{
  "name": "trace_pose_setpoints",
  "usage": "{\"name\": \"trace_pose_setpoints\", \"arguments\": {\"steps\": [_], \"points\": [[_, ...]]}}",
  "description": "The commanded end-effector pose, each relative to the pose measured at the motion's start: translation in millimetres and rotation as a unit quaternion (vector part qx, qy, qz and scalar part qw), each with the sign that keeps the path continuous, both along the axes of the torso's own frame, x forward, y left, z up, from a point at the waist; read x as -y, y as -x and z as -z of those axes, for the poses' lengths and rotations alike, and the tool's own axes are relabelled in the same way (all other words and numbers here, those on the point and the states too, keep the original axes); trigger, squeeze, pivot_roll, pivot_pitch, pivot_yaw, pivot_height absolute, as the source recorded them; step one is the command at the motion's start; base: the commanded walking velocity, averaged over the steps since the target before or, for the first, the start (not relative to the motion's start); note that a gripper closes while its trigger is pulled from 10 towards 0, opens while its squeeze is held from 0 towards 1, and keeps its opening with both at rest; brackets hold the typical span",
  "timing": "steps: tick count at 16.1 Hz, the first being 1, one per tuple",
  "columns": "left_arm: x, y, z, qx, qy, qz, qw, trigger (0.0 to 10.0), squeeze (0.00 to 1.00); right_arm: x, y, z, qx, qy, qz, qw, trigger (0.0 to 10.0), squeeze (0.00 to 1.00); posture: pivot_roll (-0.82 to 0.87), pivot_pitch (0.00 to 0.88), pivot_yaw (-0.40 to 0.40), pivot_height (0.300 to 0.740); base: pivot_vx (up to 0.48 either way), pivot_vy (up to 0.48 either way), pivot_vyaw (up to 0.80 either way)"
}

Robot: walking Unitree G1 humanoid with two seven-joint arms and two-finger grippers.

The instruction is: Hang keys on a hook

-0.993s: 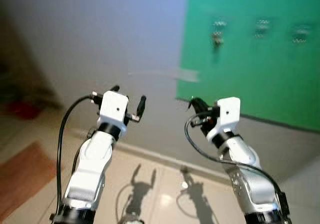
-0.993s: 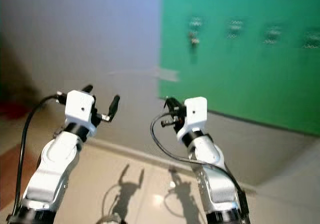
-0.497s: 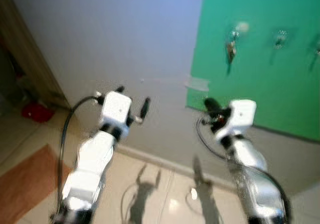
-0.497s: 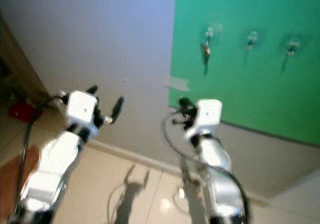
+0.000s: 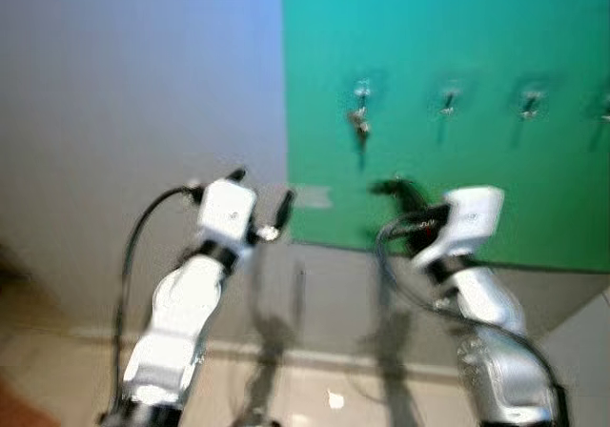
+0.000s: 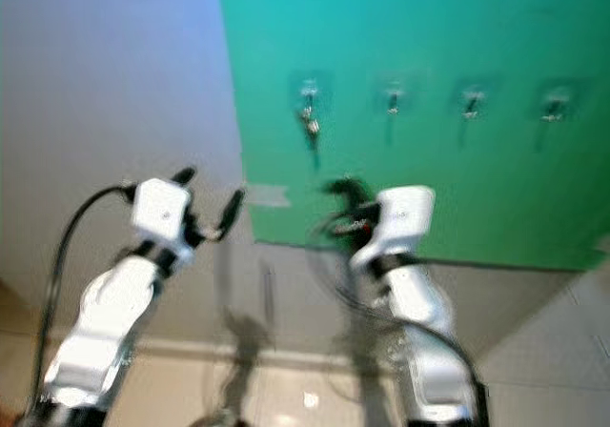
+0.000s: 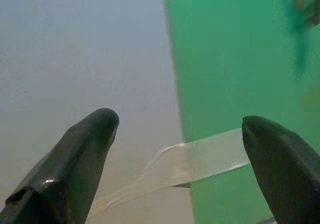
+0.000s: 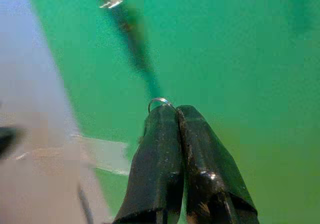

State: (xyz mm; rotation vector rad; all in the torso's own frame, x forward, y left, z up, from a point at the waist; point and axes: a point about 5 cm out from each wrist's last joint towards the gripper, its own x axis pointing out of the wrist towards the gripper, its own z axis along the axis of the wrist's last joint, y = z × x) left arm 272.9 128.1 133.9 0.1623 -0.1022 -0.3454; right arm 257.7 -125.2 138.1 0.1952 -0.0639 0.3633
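Nearest the camera, the right gripper (image 8: 176,115) has its two fingers pinched tight together, with a small silver key ring (image 8: 159,102) peeping out at the tips; the keys themselves are hidden behind the fingers, so how firmly they sit cannot be judged. The left gripper (image 7: 180,134) is spread wide and holds nothing, raised just left of the green board's (image 5: 496,55) edge, by a strip of clear tape (image 7: 200,160) at that edge. Beyond both arms, the green board on the wall carries a row of hooks (image 5: 446,98); the leftmost hook (image 5: 361,90) already bears a bunch of keys (image 5: 358,122), and the others look free. The right gripper is below that row and well short of it. The main risk is the thin grip: only a sliver of ring shows, so it could slip out or miss the hook's tip, falling to the floor. The head views are blurred, so the hooks' shape is hard to read.
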Motion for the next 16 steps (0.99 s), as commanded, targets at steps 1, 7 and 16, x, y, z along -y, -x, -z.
{"name": "trace_pose_setpoints", "arguments": {"steps": [1,7,16], "points": [[6.3,1.3,-3.5,0.007,0.001,0.015,1.0,10.0,0.0,6.2,2.4,-4.3,0.004,-0.001,-0.008,1.0,10.0,0.0,-0.03,0.0,0.008,0.718,0.0,0.0,0.0],[10.8,7.5,-4.7,0.021,-0.008,0.035,0.999,10.0,0.0,7.9,6.7,-23.8,0.031,-0.021,-0.077,0.996,10.0,0.0,-0.02,0.0,-0.015,0.718,0.0,0.0,0.0],[45.6,25.0,-12.7,0.021,-0.007,0.228,0.973,10.0,0.0,20.1,-16.5,-70.9,0.063,-0.141,-0.034,0.987,10.0,0.0,-0.04,0.0,-0.003,0.718,0.0,0.0,0.0]]}}
